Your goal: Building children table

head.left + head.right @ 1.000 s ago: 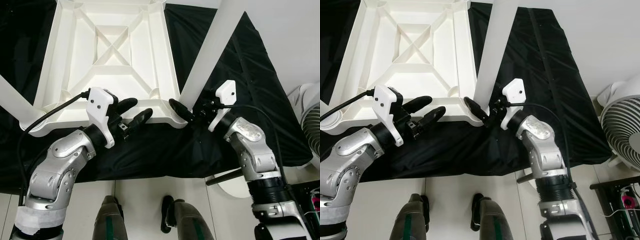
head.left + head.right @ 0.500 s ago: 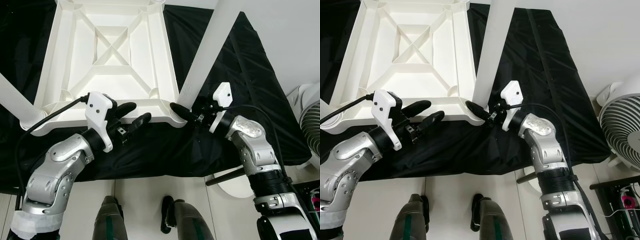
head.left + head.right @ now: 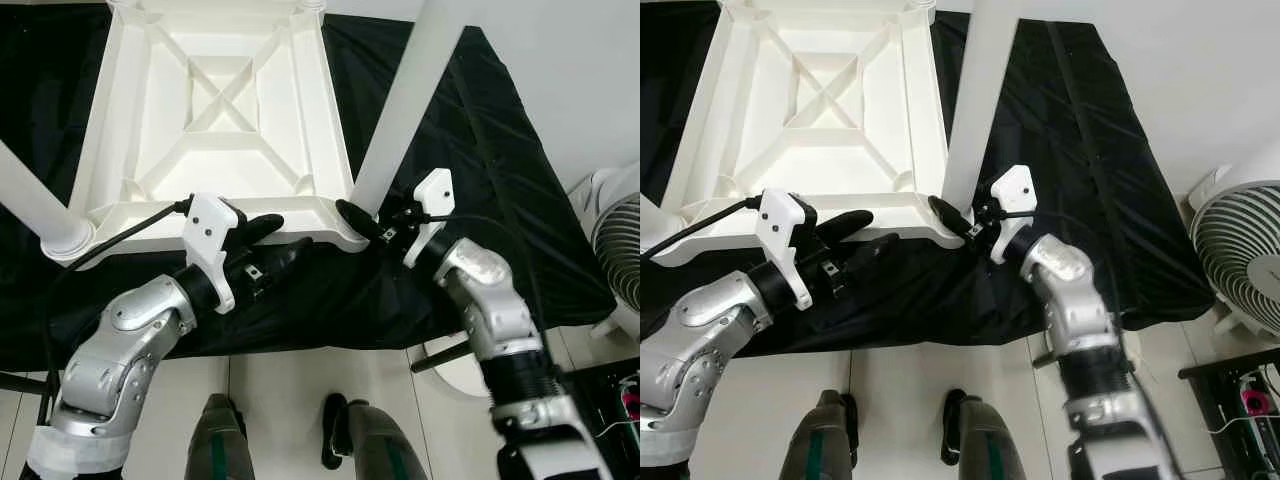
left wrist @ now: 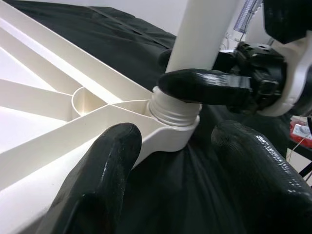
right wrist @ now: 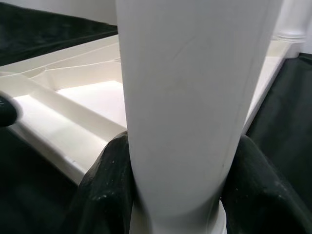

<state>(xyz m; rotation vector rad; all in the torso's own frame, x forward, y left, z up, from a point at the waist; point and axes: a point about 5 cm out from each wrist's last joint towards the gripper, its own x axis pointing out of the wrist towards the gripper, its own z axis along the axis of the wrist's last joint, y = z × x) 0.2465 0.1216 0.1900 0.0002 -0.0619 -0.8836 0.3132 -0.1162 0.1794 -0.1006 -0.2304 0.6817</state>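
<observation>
The white children's table top [image 3: 110, 130] lies upside down on a black cloth [image 3: 480, 150]. A white leg [image 3: 400, 100] stands in the threaded socket [image 4: 173, 109] at its near right corner. My right gripper [image 3: 365, 222] is shut on the base of this leg [image 5: 190, 97], with a black finger [image 5: 107, 185] on each side. My left gripper [image 3: 275, 240] is open beside the same corner, one finger [image 4: 97, 185] against the front rim and the other [image 4: 258, 180] over the cloth. A second leg [image 3: 30, 205] stands at the near left corner.
A white fan [image 3: 620, 230] stands on the floor at the right. A dark rod on a round white base [image 3: 450, 355] sits by the cloth's near edge. My own legs and feet [image 3: 350, 440] are on the pale tiles below.
My left gripper has slid right along the front rim toward the corner socket. My right gripper has stayed on the leg's base while its arm has swung slightly inward.
</observation>
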